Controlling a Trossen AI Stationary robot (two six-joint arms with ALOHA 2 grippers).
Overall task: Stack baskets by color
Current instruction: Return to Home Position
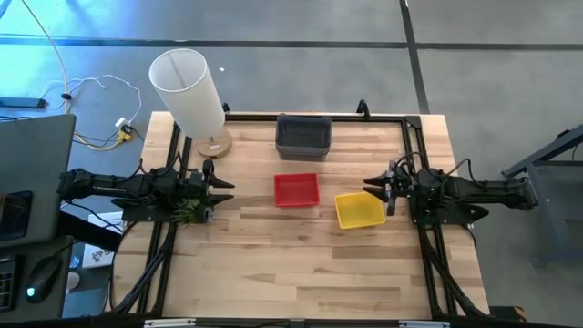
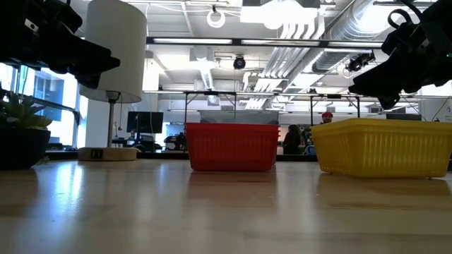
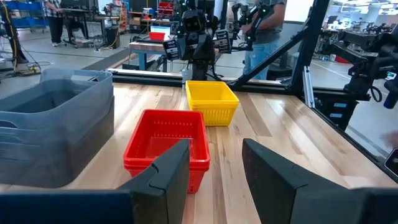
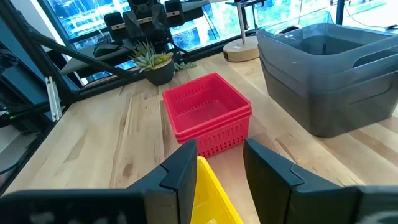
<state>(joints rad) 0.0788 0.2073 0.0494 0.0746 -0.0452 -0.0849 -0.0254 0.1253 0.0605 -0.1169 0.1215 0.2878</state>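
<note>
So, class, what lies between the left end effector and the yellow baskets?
The red baskets sit between the left end effector and the yellow baskets. This is clearest in the high view.

My left arm and right arm are both dark, almost black, built of chunky jointed segments with thin dark cables looping alongside the links. Each arm widens into a blocky wrist before its gripper. My left gripper and right gripper look alike. Each has two matte dark fingers, broad and flat, cut into angular wedges with slanted inner faces and sharp edges. I can make out no markings on them.
</note>
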